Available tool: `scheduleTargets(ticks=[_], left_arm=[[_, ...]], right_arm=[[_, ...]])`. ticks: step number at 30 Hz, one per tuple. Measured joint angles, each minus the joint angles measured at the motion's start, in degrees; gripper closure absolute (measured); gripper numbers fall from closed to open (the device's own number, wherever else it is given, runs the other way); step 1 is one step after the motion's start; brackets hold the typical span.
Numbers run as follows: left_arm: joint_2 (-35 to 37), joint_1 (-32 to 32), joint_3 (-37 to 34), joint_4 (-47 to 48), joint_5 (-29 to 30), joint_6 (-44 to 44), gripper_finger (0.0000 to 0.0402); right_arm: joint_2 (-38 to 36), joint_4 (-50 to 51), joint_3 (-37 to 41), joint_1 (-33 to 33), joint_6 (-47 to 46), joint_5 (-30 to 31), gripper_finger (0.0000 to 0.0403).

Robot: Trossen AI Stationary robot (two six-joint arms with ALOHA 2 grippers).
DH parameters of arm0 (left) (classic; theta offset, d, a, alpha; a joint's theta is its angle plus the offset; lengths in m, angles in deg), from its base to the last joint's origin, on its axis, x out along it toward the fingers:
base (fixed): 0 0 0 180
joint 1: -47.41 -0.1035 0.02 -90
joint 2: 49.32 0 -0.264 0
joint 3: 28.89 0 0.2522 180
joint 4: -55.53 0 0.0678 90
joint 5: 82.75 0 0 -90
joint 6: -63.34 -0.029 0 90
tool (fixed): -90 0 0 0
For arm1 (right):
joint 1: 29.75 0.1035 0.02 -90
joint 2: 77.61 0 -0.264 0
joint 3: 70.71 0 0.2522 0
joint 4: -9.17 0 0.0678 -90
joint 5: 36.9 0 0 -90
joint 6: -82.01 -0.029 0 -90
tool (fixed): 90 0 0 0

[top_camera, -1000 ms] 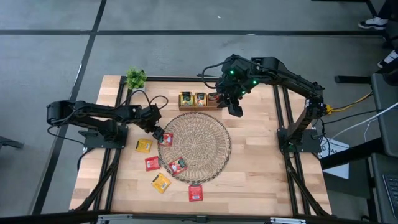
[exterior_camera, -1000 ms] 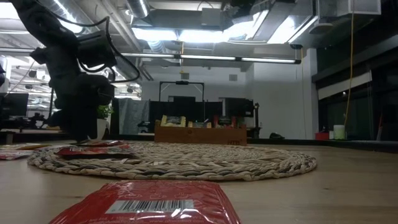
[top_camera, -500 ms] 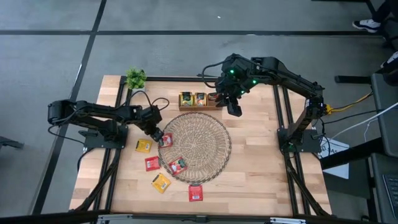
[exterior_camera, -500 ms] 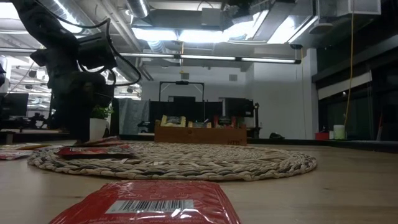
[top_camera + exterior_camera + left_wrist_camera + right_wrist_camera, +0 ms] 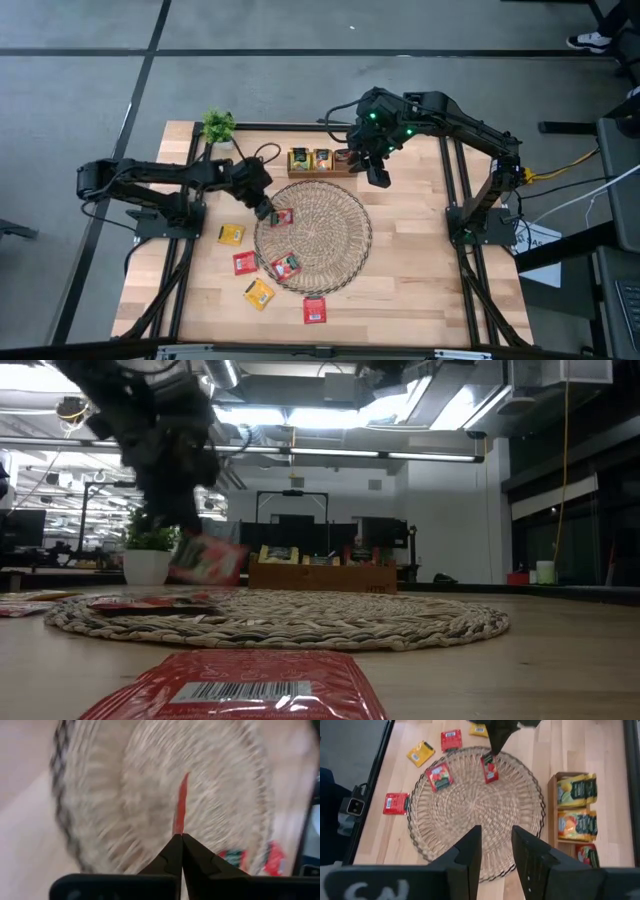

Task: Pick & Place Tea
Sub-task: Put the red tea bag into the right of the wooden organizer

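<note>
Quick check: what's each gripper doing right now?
Left gripper: shut on a red tea sachet, lifted over the wicker mat.
Right gripper: open, empty, by the wooden box.

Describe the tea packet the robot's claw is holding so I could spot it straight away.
Find the big round wicker mat in the middle of the table. Above its upper-left part, the left gripper is shut on a red tea sachet. Unlike the other loose sachets, which lie flat, this one hangs lifted off the mat, pinched by one edge.
</note>
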Motion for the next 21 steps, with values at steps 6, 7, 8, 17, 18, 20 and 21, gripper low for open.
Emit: scheduleTargets(ticks=[6, 7, 8, 17, 18, 20, 21], left_arm=[[0.0, 0.0, 7.5, 0.0, 0.2, -3.8, 0.0399], [0.0, 0.0, 8.6, 0.0, 0.2, -4.5, 0.04], [0.0, 0.0, 9.6, 0.0, 0.2, -5.1, 0.0399], [0.0, 0.0, 17.2, 0.6, 0.3, -9.6, 0.0399], [-0.1, 0.0, 18.0, 0.6, 0.3, -10.0, 0.04], [-0.7, 0.0, 19.6, 0.6, 0.3, -10.8, 0.0399], [-1.1, 0.0, 20.4, 0.8, 0.3, -11.4, 0.0399]], right_arm=[[0.0, 5.2, 0.0, -0.1, 0.9, 0.0, 0.0295], [0.0, 5.6, 0.0, -0.1, 1.3, 0.0, 0.0295], [0.0, 5.7, 0.0, -0.1, 1.4, 0.0, 0.0295], [0.0, -1.4, 0.0, -0.1, 1.7, -2.5, 0.0295], [0.0, -2.5, 0.0, -0.1, 1.7, -3.3, 0.0295], [0.0, -4.6, 0.0, -0.1, 1.5, -4.6, 0.0295], [0.1, -5.4, 0.0, -0.1, 1.5, -4.9, 0.0295]])
